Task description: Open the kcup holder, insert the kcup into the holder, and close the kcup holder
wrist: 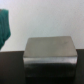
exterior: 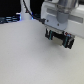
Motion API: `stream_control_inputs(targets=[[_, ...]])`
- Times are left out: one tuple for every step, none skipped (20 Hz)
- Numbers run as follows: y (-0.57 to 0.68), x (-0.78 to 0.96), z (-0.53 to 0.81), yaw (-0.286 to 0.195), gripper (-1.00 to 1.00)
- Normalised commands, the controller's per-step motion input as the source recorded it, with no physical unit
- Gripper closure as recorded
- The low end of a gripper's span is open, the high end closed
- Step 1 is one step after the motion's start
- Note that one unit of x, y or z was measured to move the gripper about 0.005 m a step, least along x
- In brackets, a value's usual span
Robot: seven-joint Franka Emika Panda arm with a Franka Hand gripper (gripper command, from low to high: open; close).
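A: Where is the holder?

B: In the wrist view a boxy block with a grey, shiny top [wrist: 50,48] sits on a dark surface [wrist: 10,70], filling the middle of the picture. That is probably the holder seen from above, but the picture is blurred and neither handles nor tray show, so it cannot be confirmed. It cannot be picked out in the exterior view.

A: Which way does it point?

B: Its long axis runs across the wrist picture, one broad side face turned toward the camera. Which face is the front cannot be told.

A: And the kcup?

B: Not seen. A green patch [wrist: 4,27] shows at the picture's edge, too blurred to name.

A: The claw?

B: In the exterior view it [exterior: 59,39] hangs above the pale desk [exterior: 25,57], toward the exterior view's right, fingers pointing down. They look apart with nothing between them, so it seems to stand wide and empty.

A: So how far along?

B: Judging by this, at the very start: no tray is seen pulled out. Opening, inserting and closing all remain.
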Motion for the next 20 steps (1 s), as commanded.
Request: stream_control_inputs(targets=[[0.24,0.07,-0.22,0.211,-1.00],[0.23,0.02,-0.22,0.203,-1.00],[0.24,-0.01,-0.21,0.199,-1.00],[0.24,-0.06,-0.23,0.216,-1.00],[0.29,-0.09,-0.17,0.179,-1.00],[0.30,-0.15,-0.14,0.177,-1.00],[0.22,-0.26,-0.11,0.198,-1.00],[0.35,-0.32,-0.02,0.153,-1.00],[0.41,-0.34,0.00,0.132,-1.00],[0.42,-0.35,0.01,0.125,-1.00],[0.41,-0.37,-0.01,0.128,-1.00],[0.47,-0.35,0.01,0.117,-1.00],[0.49,-0.33,0.01,0.115,-1.00],[0.52,-0.32,0.01,0.110,-1.00],[0.54,-0.30,0.02,0.104,-1.00],[0.57,-0.29,0.02,0.096,-1.00],[0.55,-0.23,0.05,0.106,-1.00],[0.57,-0.24,0.07,0.099,-1.00],[0.55,-0.31,0.06,0.097,-1.00],[0.47,-0.41,0.01,0.122,-1.00]])
